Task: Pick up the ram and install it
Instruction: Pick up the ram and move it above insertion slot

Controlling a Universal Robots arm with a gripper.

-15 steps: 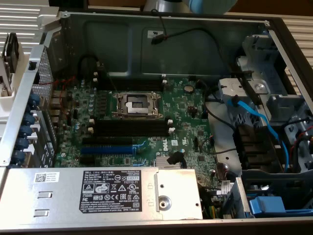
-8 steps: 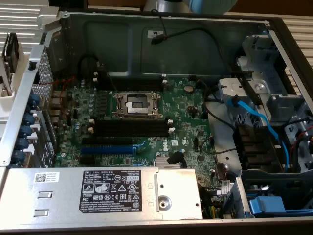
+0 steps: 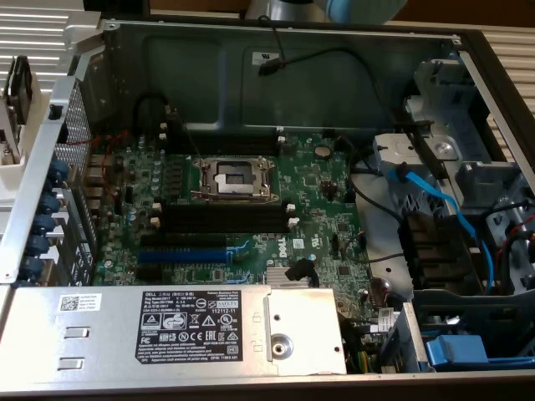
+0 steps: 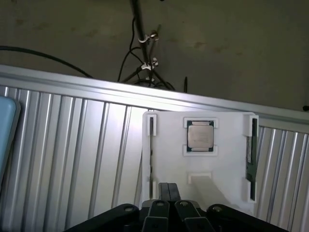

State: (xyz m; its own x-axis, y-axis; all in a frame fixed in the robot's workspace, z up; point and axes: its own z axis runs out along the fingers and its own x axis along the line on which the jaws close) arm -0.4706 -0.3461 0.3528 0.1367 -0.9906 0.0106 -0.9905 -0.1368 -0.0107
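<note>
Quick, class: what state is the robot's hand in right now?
Hand: closed, nothing visible in its grip, near the white tray.

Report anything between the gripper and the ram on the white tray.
Nothing visible does. The shut gripper hangs over the white tray; the ram sits in its side slot, only bare tray between them.

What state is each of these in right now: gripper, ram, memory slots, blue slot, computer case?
Gripper: shut, holding nothing.
Ram: standing on edge in the white holder, not picked up.
Memory slots: empty.
Blue expansion slot: empty.
Computer case: open, lid off.
</note>
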